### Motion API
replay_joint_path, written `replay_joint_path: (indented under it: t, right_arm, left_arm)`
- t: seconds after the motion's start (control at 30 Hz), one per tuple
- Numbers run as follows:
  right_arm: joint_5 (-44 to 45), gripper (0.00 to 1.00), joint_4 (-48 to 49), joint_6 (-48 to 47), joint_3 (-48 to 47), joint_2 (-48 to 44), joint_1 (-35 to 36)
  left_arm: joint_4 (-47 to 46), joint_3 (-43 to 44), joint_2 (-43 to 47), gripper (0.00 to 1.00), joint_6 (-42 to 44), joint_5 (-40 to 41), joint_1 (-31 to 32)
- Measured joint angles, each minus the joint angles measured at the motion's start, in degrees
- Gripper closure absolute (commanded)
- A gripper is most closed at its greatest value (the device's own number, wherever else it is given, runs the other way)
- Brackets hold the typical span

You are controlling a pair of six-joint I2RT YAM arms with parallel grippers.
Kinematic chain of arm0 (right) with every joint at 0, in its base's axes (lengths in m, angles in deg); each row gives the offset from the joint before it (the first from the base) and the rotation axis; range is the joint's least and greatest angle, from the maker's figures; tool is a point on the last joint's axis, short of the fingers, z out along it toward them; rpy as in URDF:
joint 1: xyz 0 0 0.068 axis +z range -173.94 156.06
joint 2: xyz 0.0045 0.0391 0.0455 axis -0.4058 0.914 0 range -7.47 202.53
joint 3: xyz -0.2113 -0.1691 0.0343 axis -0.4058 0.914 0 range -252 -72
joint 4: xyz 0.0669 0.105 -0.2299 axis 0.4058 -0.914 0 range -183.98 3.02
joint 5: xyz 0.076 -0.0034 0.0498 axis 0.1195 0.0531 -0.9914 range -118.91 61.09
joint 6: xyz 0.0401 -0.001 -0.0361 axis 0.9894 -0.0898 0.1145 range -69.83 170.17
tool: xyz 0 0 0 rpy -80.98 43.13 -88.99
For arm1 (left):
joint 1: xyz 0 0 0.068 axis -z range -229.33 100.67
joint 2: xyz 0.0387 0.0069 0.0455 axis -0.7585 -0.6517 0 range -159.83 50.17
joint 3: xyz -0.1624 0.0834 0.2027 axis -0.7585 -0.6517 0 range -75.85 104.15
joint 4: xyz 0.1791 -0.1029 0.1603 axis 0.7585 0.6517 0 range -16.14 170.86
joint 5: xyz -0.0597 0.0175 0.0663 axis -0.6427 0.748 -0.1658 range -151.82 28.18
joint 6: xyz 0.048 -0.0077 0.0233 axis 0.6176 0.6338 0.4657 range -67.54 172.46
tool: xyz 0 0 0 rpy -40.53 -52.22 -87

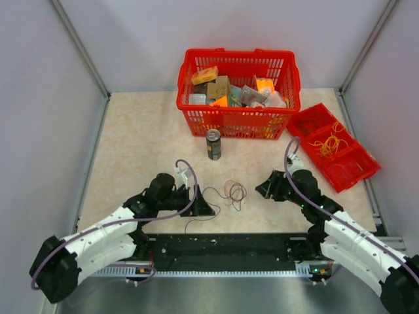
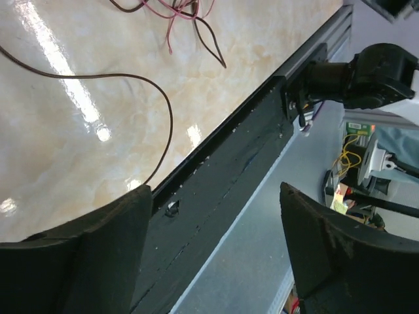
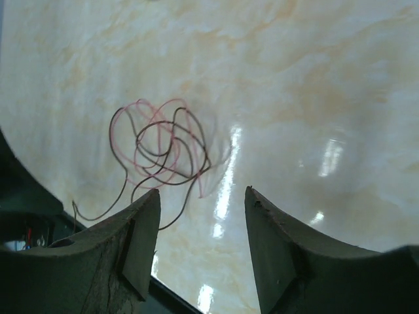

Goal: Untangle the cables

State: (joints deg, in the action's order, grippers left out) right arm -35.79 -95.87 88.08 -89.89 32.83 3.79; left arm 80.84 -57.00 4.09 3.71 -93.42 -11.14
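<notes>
cables (image 1: 232, 191) lie tangled on the table (image 1: 131, 144); left and right jaws stand apart, empty.

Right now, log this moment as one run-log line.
cables: tangled on table, unheld | left tool: open, empty | right tool: open, empty, facing the tangle

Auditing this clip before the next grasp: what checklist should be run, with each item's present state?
1. Left hand open and empty: ok.
2. Right hand open and empty: ok.
3. Cables in the right wrist view: ok.
4. Cables separated: not ok, one tangled clump.
5. Can standing apart from the clump: ok.
6. Topmost strand identified: cannot tell.
</notes>
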Motion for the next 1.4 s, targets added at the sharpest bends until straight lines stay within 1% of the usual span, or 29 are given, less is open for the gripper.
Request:
replay_joint_path:
  t: [0.03, 0.1, 0.13, 0.2, 0.23, 0.3, 0.4, 0.43, 0.5, 0.67, 0.8, 0.87, 0.9, 1.07, 1.1, 1.13, 1.17, 1.3, 1.33, 1.4]
  right_arm:
    - [-0.3, 0.5, 1.7, 0.1, 1.0, -0.2, 2.0]
    - [-0.4, 0.53, 7.0, 1.2, 3.7, 0.0, 6.3]
    - [-0.2, 0.53, 10.2, 2.3, 5.2, 0.4, 8.3]
    - [1.0, 0.53, 15.3, 4.7, 7.5, 1.8, 12.3]
    - [2.5, 0.53, 17.2, 5.9, 8.2, 3.0, 13.2]
    - [5.7, 0.53, 20.5, 8.3, 8.7, 6.3, 18.8]
    - [9.5, 0.53, 24.6, 10.9, 8.9, 11.3, 23.2]
    - [10.4, 0.53, 25.9, 11.8, 8.9, 12.8, 24.0]
    - [11.9, 0.53, 29.0, 13.0, 9.4, 15.7, 24.6]
    - [14.5, 0.53, 35.0, 14.9, 11.8, 21.6, 24.8]
    - [15.5, 0.54, 41.9, 16.2, 12.8, 25.7, 24.8]
    - [15.8, 0.54, 44.1, 16.4, 12.8, 27.4, 24.9]
    - [15.9, 0.54, 45.2, 16.6, 12.8, 28.3, 24.9]
    - [16.6, 0.54, 50.3, 17.7, 11.9, 33.4, 24.9]
    - [16.7, 0.55, 50.4, 17.9, 11.3, 34.3, 24.9]
    - [16.8, 0.59, 50.4, 18.0, 10.8, 34.9, 24.9]
    - [16.9, 0.61, 50.3, 18.3, 10.1, 35.7, 24.9]
    - [17.6, 0.63, 49.4, 19.2, 8.7, 37.4, 24.9]
    - [17.7, 0.66, 49.4, 19.5, 8.7, 37.5, 24.9]
    - [17.9, 0.67, 49.0, 19.8, 8.5, 37.5, 24.9]
  left_arm:
    - [-0.6, 0.3, -1.7, 0.26, 0.0, 0.7, 1.2]
    - [-2.3, 1.9, -7.1, 0.38, 0.0, 1.8, 2.7]
    - [-2.8, 3.4, -10.7, 0.41, 0.3, 2.6, 3.1]
    - [-3.8, 5.9, -16.0, 0.4, 0.6, 4.1, 3.2]
    - [-4.2, 7.7, -18.9, 0.39, 0.9, 4.9, 3.2]
    - [-5.0, 10.9, -23.7, 0.39, 1.3, 6.3, 3.2]
    - [-5.7, 16.2, -30.0, 0.39, 2.4, 7.6, 3.3]
    - [-5.8, 18.2, -32.2, 0.41, 2.9, 8.0, 3.4]
    - [-6.1, 21.6, -36.2, 0.49, 3.7, 8.6, 3.5]
    - [-7.4, 25.3, -42.7, 0.62, 4.3, 8.7, 3.5]
    - [-7.4, 26.2, -46.3, 0.84, 4.7, 8.7, 3.5]
    - [-7.0, 26.3, -46.8, 0.97, 5.0, 8.8, 3.5]
    - [-6.8, 26.4, -46.9, 1.0, 5.0, 8.8, 3.5]
    - [-5.4, 27.4, -45.1, 1.0, 5.8, 9.5, 3.5]
    - [-5.0, 27.3, -43.9, 1.0, 5.8, 9.6, 3.5]
    - [-5.0, 27.0, -42.5, 1.0, 5.8, 9.6, 3.5]
    - [-5.0, 26.5, -40.4, 1.0, 5.8, 9.4, 3.5]
    - [-4.9, 24.5, -31.7, 1.0, 5.4, 7.5, 3.5]
    - [-4.7, 24.2, -29.9, 1.0, 5.4, 7.1, 3.5]
    - [-3.3, 23.6, -25.1, 1.0, 5.4, 7.0, 3.5]
